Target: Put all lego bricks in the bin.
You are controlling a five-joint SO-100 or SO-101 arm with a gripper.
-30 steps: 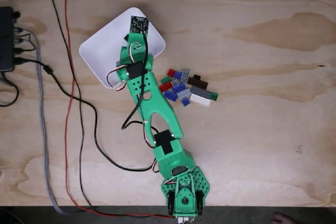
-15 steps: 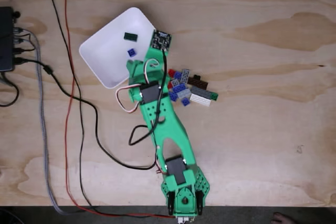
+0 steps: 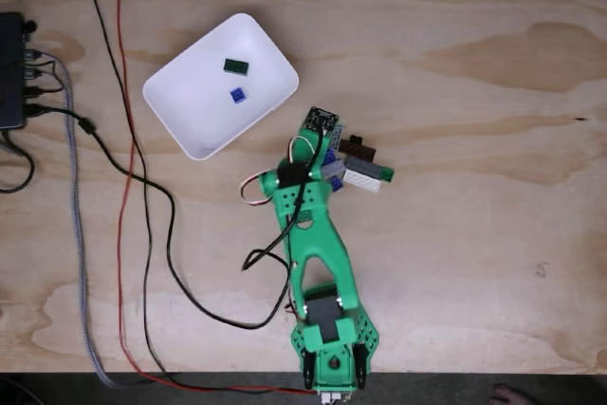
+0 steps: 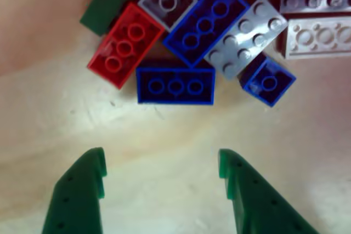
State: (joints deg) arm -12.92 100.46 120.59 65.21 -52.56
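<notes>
In the fixed view, the bin [image 3: 194, 111] sat near the table's [image 3: 474, 263] far left corner with two bricks, one dark green [image 3: 235, 65] and one blue [image 3: 236, 94], already inside. Right of it, toward the table's middle, the rest of the bricks [image 3: 365, 170] lay in a tight heap. The gripper [image 4: 162, 172] hung over the heap's near side with fingers spread and empty, probably lining up on the blue plate [image 4: 175, 86], though the blur made that uncertain.
</notes>
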